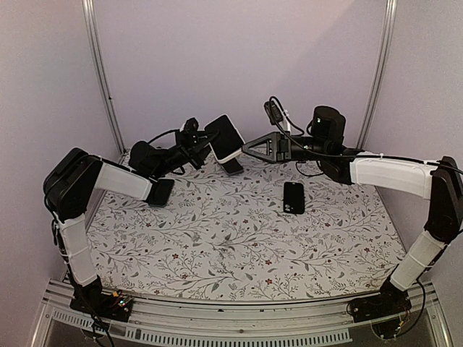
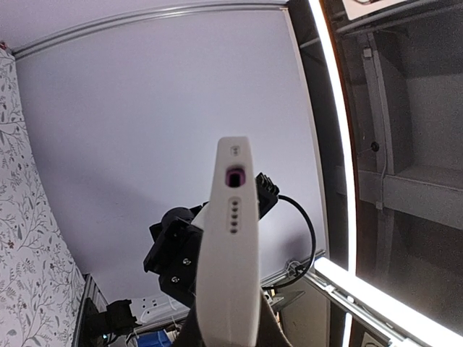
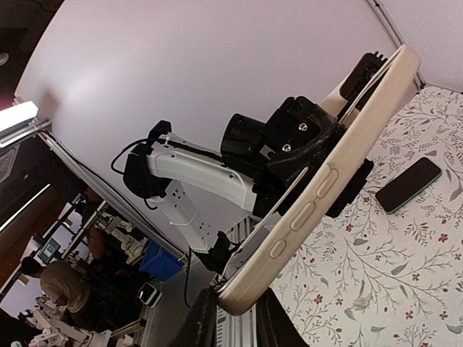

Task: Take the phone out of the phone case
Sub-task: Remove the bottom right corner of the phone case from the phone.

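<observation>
Phone case (image 1: 226, 139), cream-coloured, is held in the air over the far side of the flower-patterned tabletop (image 1: 239, 253). It is tilted, with its dark face turned up toward the overhead camera. The left fingers (image 2: 187, 334) are clenched on it (in the left wrist view its slim edge, with a port opening and a row of small holes, rises from between them). The right fingers (image 3: 199, 322) sit on either side of a corner of the case, just past the side buttons. Whether they are pressing on it or only flanking it cannot be told. Whether a phone sits inside the case cannot be told either. Well apart from the case, a black phone (image 1: 294, 196) lies flat on the tabletop. A second dark phone (image 1: 160, 191) lies flat near the left arm (image 1: 119, 179).
</observation>
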Motion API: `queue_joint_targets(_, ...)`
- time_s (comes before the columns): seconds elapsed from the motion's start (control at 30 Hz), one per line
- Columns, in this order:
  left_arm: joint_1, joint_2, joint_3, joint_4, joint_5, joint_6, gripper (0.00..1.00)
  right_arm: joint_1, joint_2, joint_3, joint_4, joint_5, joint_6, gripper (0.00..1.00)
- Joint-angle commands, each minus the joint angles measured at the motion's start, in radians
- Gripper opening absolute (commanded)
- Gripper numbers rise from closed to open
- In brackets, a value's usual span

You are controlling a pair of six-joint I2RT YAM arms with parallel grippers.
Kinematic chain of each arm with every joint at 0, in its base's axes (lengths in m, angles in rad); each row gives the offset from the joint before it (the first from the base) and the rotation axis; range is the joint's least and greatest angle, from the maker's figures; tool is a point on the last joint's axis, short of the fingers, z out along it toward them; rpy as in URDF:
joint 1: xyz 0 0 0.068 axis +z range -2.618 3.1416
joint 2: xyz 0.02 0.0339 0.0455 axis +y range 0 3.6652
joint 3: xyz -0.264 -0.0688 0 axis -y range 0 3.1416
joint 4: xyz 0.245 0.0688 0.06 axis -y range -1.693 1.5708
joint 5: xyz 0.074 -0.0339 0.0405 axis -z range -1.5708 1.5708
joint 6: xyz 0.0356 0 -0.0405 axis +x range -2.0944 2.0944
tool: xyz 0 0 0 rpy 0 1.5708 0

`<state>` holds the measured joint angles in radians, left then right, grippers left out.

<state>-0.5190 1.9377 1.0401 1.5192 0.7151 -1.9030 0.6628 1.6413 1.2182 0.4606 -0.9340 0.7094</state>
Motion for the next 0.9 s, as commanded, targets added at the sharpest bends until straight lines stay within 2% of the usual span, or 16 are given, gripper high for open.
queue_joint_targets(0.0,0.0,-0.042,-0.001,0.15,-0.034,-0.007,0.0,0.012,-0.009,0.037,0.021,-0.02,-0.025,0.12)
queue_joint_targets(0.27,-0.05,0.0,-0.026,0.21,-0.068,-0.084,0.0,0.031,-0.012,0.116,0.061,-0.029,-0.067,0.03)
queue_joint_targets(0.77,-0.082,0.021,0.025,0.237,-0.059,-0.13,0.0,0.038,0.055,0.186,0.105,-0.039,-0.093,0.0)
queue_joint_targets(0.8,-0.081,0.02,0.025,0.237,-0.057,-0.127,0.0,0.038,0.059,0.189,0.105,-0.043,-0.088,0.01)
queue_joint_targets(0.87,-0.073,0.011,0.02,0.23,-0.049,-0.11,0.0,0.038,0.064,0.19,0.105,-0.049,-0.079,0.13)
